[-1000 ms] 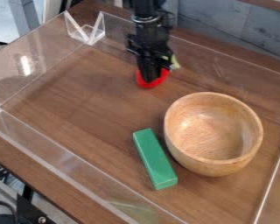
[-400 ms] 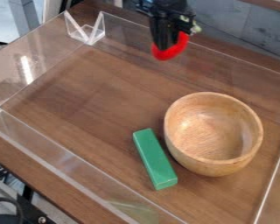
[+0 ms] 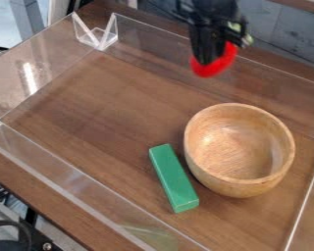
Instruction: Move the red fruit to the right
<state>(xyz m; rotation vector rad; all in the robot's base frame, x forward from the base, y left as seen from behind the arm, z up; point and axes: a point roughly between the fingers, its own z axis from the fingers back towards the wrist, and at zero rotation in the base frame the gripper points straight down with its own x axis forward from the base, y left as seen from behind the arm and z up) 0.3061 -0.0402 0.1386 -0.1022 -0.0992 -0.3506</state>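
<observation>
Camera view: the gripper (image 3: 212,59), clamped on the red fruit (image 3: 214,65), holds it above the worktop's (image 3: 87,117) far edge, presumably for carrying right.

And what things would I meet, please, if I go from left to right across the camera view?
Clear plastic holder, green block, wooden bowl. The red fruit overlaps the bowl's span, so I omit it.

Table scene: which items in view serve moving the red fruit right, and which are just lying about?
Part of the job:
- red fruit
- gripper

Just lying about:
- wooden bowl
- green block
- clear plastic piece at the far left
</observation>
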